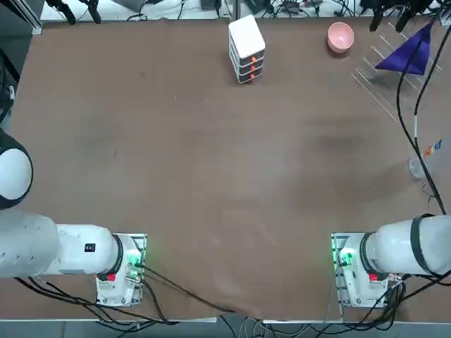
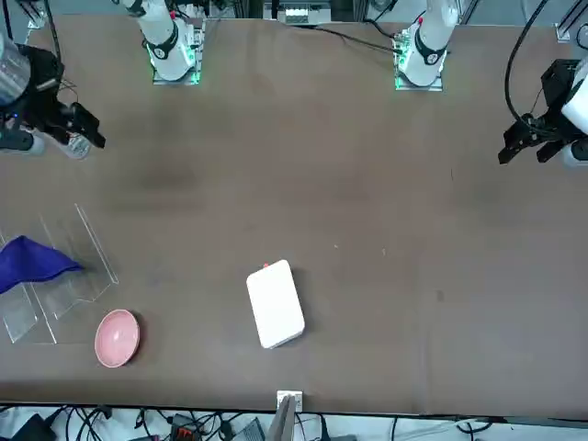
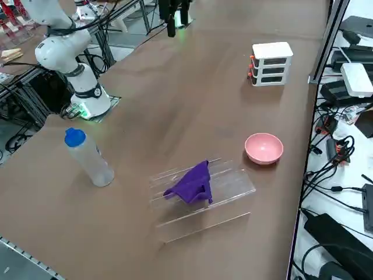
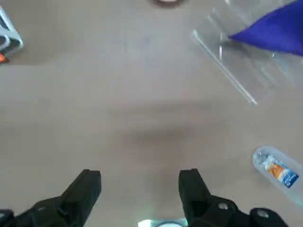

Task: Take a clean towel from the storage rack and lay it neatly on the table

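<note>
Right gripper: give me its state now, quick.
Right gripper: open, holding nothing, above bare table, well short of the towel.

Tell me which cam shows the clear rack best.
Right side view: the storage rack sits whole and unobstructed, rods distinct, purple towel draped on it. Top and front views catch it at the edge; the wrist view shows it partly, cut off.

The towel (image 4: 277, 32) and pink bowl (image 4: 166, 2) run off the wrist view's edge — the storage rack's (image 1: 394, 77) clear rods barely show.
</note>
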Available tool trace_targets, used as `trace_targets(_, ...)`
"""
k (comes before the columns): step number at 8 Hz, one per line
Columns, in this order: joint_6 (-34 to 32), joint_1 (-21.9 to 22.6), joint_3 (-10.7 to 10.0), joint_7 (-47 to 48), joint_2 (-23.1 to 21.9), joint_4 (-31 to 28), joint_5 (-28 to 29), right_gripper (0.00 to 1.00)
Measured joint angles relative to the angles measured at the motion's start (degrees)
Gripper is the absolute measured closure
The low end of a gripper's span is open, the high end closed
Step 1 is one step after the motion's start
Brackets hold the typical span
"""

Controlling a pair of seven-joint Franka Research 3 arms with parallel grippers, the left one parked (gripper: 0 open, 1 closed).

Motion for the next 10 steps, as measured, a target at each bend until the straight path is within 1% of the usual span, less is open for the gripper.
trace_targets(1, -0.67, -0.33, -0.2, 0.0, 1.41, -0.05, -1.23, 0.0)
trace_targets(2, -0.69, -0.97, -0.6, -1.39, 3.4, -0.04, -4.01, 0.0)
trace_targets(3, -0.24, -2.22, -0.79, -6.43, 6.09, 0.28, -7.2, 0.0)
trace_targets(4, 0.91, -3.94, -0.96, -14.5, 9.45, 1.83, -10.37, 0.0)
trace_targets(5, 2.59, -6.59, -1.07, -23.31, 13.41, 4.86, -12.16, 0.0)
trace_targets(7, 7.11, -13.53, -1.33, -38.72, 22.27, 13.97, -12.55, 0.0)
trace_targets(8, 10.66, -17.13, -1.33, -44.05, 26.45, 18.05, -11.92, 0.0)
trace_targets(10, 18.01, -23.12, -1.3, -54.42, 32.71, 22.53, -6.31, 0.01)
